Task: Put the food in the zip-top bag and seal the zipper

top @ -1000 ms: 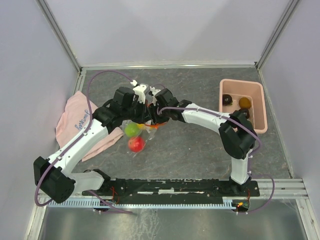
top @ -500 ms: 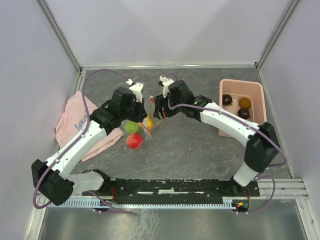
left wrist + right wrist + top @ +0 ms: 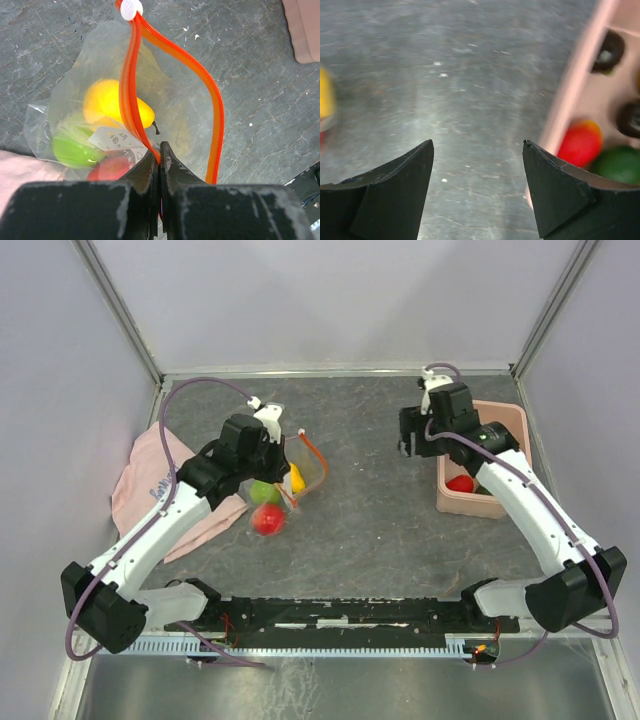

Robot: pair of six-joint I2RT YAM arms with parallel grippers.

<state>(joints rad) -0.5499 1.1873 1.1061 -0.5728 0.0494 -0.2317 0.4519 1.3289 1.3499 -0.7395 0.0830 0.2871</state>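
One pink cloth lies furthest left on the grey table. Just beside it, left of the table's middle, sits one clear bag.

My left claw is clenched on the zipper, the red-orange strip at the bag's mouth. It pinches one side of the strip close to a white label. The other side of the strip bows away, so the mouth gapes. One small white end piece sits where the two sides meet.

Inside the bag I count three pieces of food: one yellow, one green and one red. The green and red ones lie side by side at the bottom.

Well apart to the right, my right claw hangs released, jaws wide with only bare table between them. It is just beside the left wall of one pink bin.

Through the wrist view I count five pieces in the bin: two dark ones, one red, one green and the edge of an orange-brown one. From above, my right arm covers most of the bin and I can pick out only the red piece and part of the green one.
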